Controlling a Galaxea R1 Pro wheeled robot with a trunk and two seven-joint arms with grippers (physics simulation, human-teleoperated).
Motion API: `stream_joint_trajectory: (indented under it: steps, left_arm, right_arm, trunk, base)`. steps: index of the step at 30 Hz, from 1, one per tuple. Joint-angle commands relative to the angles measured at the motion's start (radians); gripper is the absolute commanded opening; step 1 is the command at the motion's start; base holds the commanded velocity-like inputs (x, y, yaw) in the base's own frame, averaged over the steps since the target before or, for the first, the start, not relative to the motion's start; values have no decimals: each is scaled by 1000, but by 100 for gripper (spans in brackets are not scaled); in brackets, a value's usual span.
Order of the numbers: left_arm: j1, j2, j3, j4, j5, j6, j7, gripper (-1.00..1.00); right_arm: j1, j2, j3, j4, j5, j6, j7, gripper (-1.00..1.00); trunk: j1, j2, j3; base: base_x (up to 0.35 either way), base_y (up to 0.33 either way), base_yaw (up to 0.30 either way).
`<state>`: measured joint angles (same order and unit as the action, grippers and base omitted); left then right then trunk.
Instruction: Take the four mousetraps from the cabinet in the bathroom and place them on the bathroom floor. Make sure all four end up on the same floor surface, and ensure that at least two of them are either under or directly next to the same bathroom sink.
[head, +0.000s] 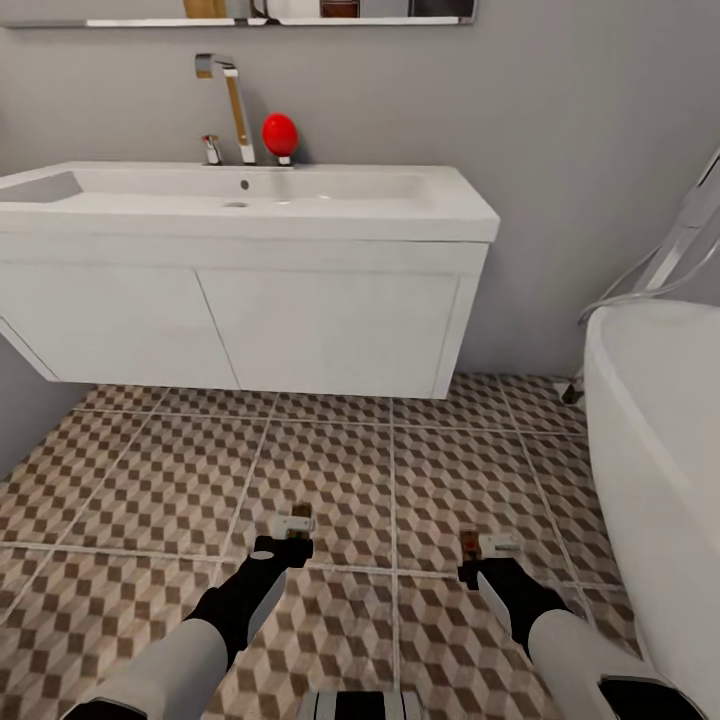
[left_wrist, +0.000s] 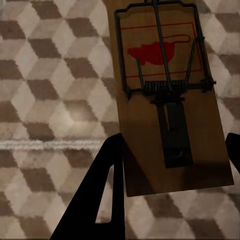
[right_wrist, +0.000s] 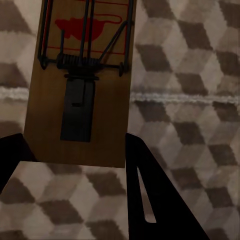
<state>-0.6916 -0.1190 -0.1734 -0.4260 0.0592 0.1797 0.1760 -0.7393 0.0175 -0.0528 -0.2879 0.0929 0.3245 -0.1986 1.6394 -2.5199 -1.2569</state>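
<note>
I have a mousetrap (left_wrist: 170, 100) clamped in my left hand (head: 285, 545) and another (right_wrist: 82, 85) in my right hand (head: 480, 562), above the bathroom floor (head: 330, 470) before the sink (head: 240, 205); released here, they might bounce or skid away.

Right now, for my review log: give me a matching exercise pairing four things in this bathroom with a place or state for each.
Things:
1. left end effector
2. red ball
3. bathtub
4. sink

Places or states:
A. at the head view's right edge
B. on a white wall-hung vanity, above the floor
C. shut on a mousetrap
D. on the sink's back ledge, beside the tap

Pairs: 1-C, 2-D, 3-A, 4-B
</note>
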Motion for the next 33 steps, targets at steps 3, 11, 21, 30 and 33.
stream_joint_trajectory:
  steps: [3,11,21,30,33]
  left_arm:
    - [0,1,-7,-2,5,6,8,-100]
    - [0,2,-5,-1,6,6,5,-100]
    - [0,12,-3,-1,10,8,3,-100]
    - [0,78,-2,0,15,9,-1,-100]
    - [0,104,0,-1,18,9,-3,-100]
  right_arm:
    - [0,1,-6,-2,7,6,-1,-100]
    - [0,1,-6,-2,7,5,-1,-100]
    - [0,1,-6,-2,7,5,0,-100]
    - [0,-9,-10,-2,8,-4,6,-100]
    - [0,-13,-11,-2,8,-18,8,-100]
  trunk:
    - [1,-1,-12]
    - [5,-3,-43]
    - [9,-5,-82]
    - [13,-7,-117]
    - [15,-8,-128]
  base:
    - [0,0,0]
    - [0,0,0]
    - [0,0,0]
    - [0,0,0]
    - [0,0,0]
